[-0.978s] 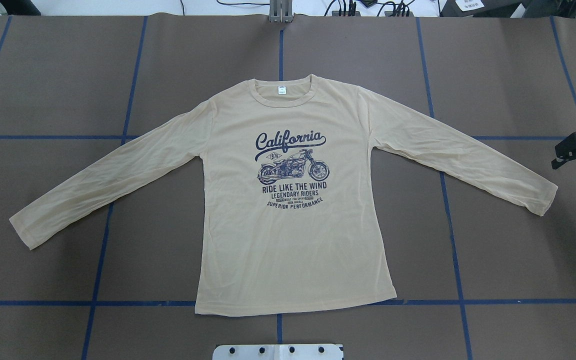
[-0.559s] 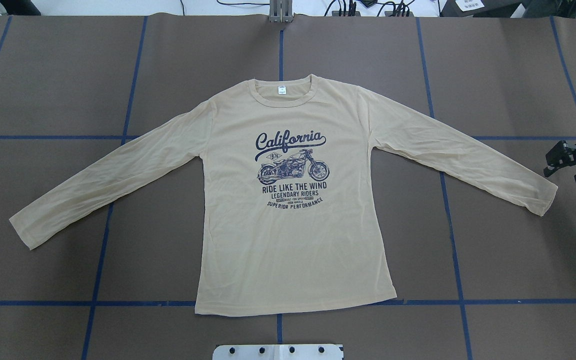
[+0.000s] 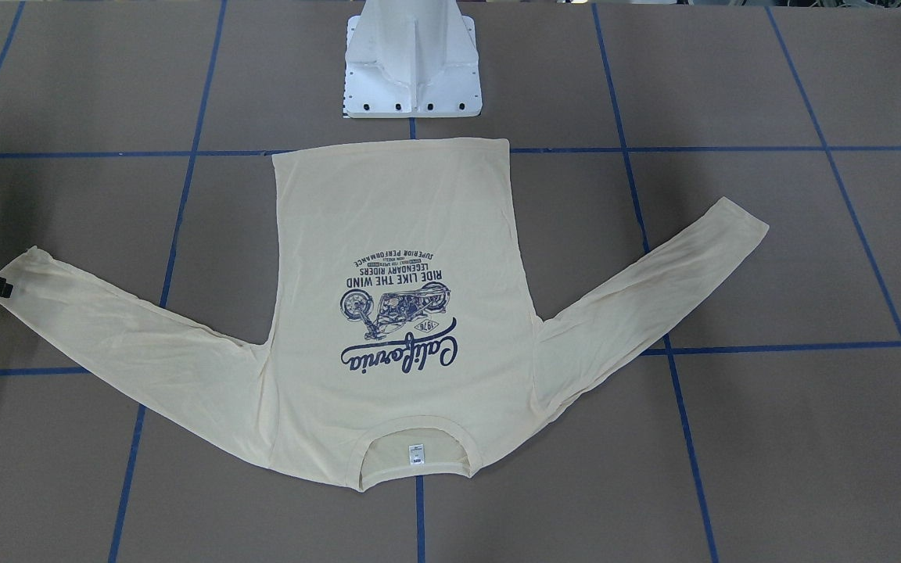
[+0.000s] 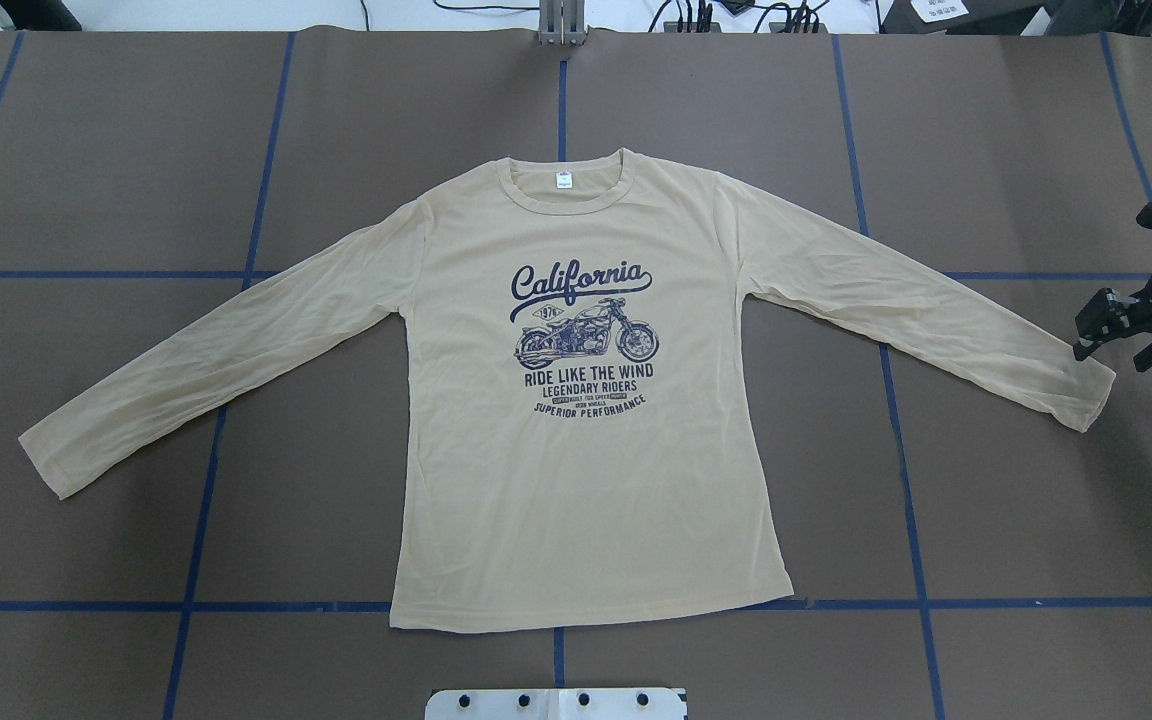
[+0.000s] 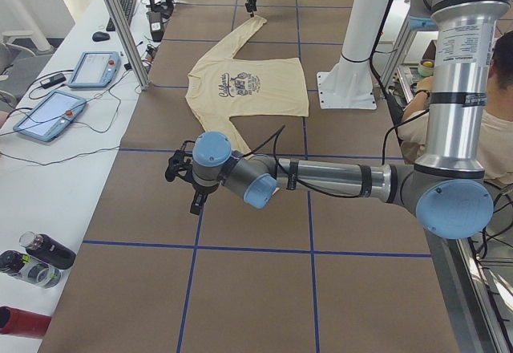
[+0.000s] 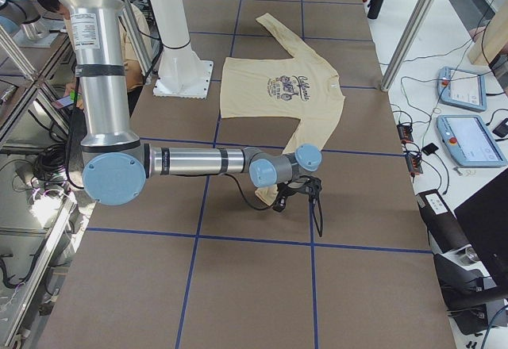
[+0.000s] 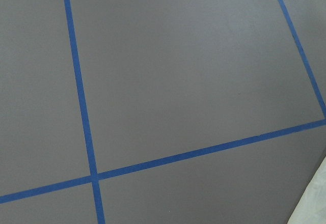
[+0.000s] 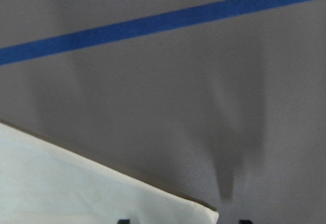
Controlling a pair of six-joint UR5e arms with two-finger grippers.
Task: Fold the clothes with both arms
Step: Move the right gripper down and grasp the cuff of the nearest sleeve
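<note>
The right gripper (image 4: 1114,352) hung low over the table (image 4: 1016,520) with its two black fingers (image 4: 1096,322) spread apart and nothing held between them. In the right wrist view both fingertips showed at the bottom edge, and the corner of the sleeve cuff (image 4: 1092,400) lay flat on the table between them, closer to one tip. From overhead the cuff sat just beside the gripper, on the side towards the robot.

That cuff ended the right sleeve of the T-shirt (image 4: 586,480), which lay spread face up in the middle of the table. Its neck pointed away from the robot and its hem lay along a blue tape line (image 4: 1036,604) near the white pedestal base (image 3: 413,70). Both sleeves angled outward and back towards the robot.

The right arm (image 6: 198,161) reached out low and nearly level. The left gripper (image 5: 183,178) was well above bare table beyond the other sleeve's end, apart from the shirt; whether its jaws were open or closed could not be told. The left arm (image 5: 329,178) also stretched out, but higher
</note>
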